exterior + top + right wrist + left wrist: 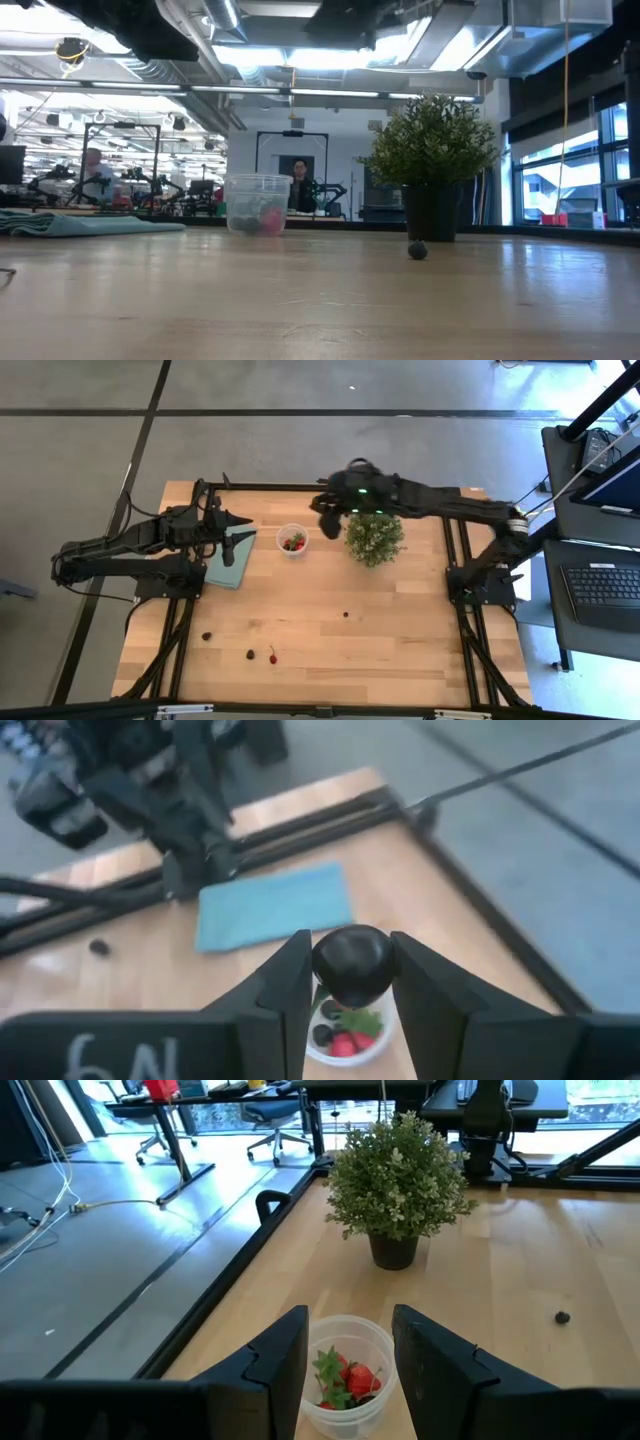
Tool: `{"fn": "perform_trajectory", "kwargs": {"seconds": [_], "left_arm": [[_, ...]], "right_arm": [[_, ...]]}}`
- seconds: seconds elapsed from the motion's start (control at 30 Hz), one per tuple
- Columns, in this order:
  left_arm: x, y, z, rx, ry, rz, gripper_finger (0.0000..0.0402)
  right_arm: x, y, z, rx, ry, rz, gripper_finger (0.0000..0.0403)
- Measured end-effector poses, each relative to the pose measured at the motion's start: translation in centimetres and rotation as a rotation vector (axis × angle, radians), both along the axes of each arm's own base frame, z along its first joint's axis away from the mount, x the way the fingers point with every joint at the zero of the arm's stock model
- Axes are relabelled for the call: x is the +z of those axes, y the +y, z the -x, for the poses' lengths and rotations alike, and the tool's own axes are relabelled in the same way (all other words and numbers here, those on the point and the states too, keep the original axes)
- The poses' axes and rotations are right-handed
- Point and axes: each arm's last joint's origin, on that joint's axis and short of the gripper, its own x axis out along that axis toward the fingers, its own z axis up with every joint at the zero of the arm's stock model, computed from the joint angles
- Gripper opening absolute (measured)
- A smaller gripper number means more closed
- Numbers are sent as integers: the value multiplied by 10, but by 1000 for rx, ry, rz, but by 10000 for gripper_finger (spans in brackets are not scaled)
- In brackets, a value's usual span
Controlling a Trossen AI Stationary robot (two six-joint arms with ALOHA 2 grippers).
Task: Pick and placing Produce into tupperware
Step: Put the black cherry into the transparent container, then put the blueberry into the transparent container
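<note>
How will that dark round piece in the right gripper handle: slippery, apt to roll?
The dark piece looks smooth and glossy, so probably slippery. Being round, it would likely roll if dropped outside the cup. The right gripper pinches only its sides, perhaps insecurely.

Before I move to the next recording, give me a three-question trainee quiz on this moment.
1. True or false: the right gripper holds a dark round berry.
2. What lies under the left gripper? A) teal cloth B) potted plant C) bare wood
3. How many loose produce pieces lie on the table in the high view?

Key: 1 true; 2 A; 3 four, while the clear cup already holds strawberries.
</note>
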Motion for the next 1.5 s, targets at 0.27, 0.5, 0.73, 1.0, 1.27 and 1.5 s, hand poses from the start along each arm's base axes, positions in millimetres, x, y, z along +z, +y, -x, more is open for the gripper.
{"fn": "perform_trajectory", "kwargs": {"seconds": [0.27,0.5,0.73,1.0,1.27,1.5], "left_arm": [[0,0,0,3,-3,7,140],[-1,0,0,3,3,9,140],[-1,0,0,2,9,10,140],[-1,0,0,2,10,10,140],[-1,0,0,2,10,9,140],[-1,0,0,2,10,9,140]], "right_arm": [[-66,-16,-71,123,149,-70,123],[-126,-20,-97,162,264,-130,123],[-166,-23,-107,161,345,-160,123],[-182,-41,-107,92,379,-147,123],[-183,-47,-105,73,381,-145,138],[-182,-47,-107,89,369,-130,186]]}}
